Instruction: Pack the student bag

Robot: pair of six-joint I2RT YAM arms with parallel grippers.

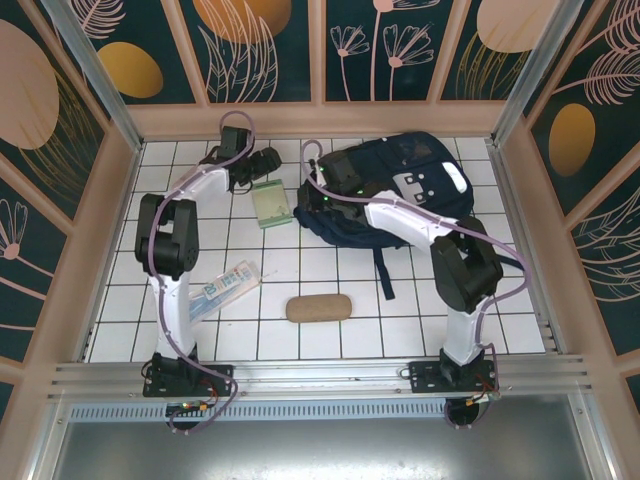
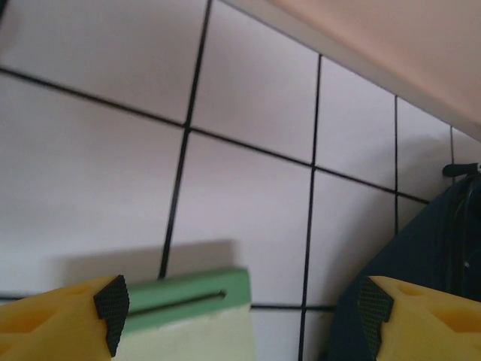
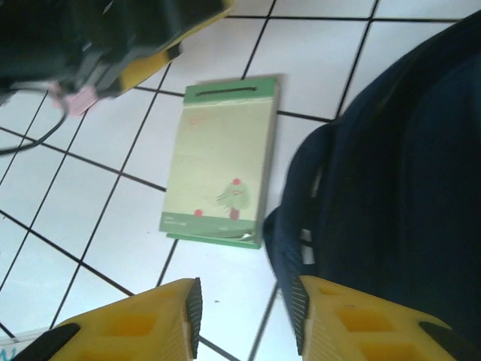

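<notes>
Nearest the arm bases, a brown pouch [image 1: 318, 308] and a blue-and-white packet [image 1: 226, 284] lay on the tiled tabletop [image 1: 330, 265], both outside the bag. Farther out, a green notepad [image 3: 224, 162] lay flat just beside the student bag [image 1: 400, 185], which sat toward the far right of the tabletop.

The left end effector [image 2: 242, 304] hovered over the notepad's top edge, jaws wide and nothing between them. The right end effector [image 3: 246, 307] hung narrower, also empty, by the bag's left edge.

The step in hand looked like fetching the notepad, with packing hardly begun. The next move would call for the left arm to drop and close across the thin pad, while the right found a hold on the bag's opening.

Whether the bag's zip stood open could not be made out. The left wrist view cut off most of the notepad, and the packet's print was too small to read.
</notes>
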